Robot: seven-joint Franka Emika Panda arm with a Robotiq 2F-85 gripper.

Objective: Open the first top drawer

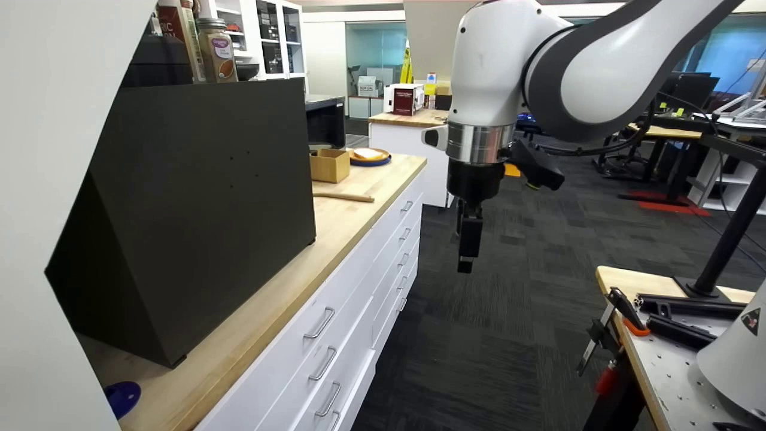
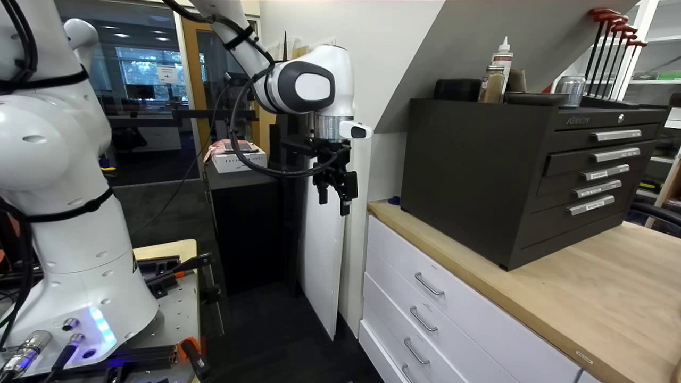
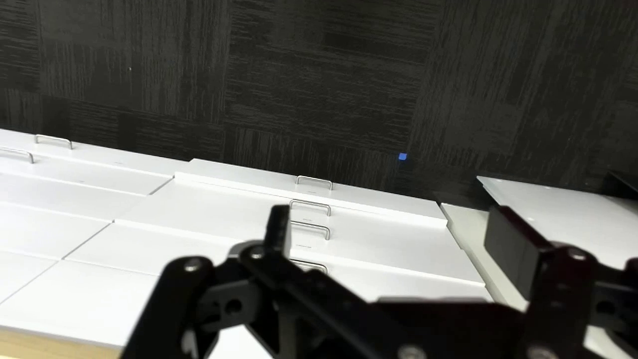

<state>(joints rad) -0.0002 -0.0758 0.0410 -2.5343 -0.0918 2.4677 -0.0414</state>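
Closest thing, filling the bottom of the wrist view, is the gripper (image 3: 391, 229): just 1, with its 2 fingers (image 3: 277, 229) spread wide apart. In both exterior views it's pointing down above the dark carpet (image 1: 479, 359), apart from the counter (image 2: 596, 287).

That counter's the big one here. I count 2 side-by-side sets of white drawers under it: a 4-drawer set (image 2: 463, 335), plus a 5-drawer set (image 1: 392, 269) in an exterior view.

Next size down is 1 white-and-grey robot arm (image 1: 491, 72) carrying that gripper, then 1 dark tool chest (image 2: 495, 175) sitting on the counter. I get 5 silver pulls (image 2: 605, 172) on its front.

The one the task is about, the top drawer (image 2: 457, 303), is right under the counter's edge in the 4-drawer set, below the tool chest. It's 1 wide white front with 1 slim silver handle (image 2: 426, 285), and it looks pushed in to me.

Smaller stuff: 1 cardboard box (image 1: 328, 169) and 1 wooden stick (image 1: 343, 196) on the counter, past the chest. Up on the chest I can make out 1 white bottle (image 2: 503, 56) with 1 jar (image 2: 491, 86) just beside it, plus 1 silver can (image 2: 572, 90). There's also 1 blue roundish thing (image 1: 122, 398) on the counter near the chest; can't tell what it is.
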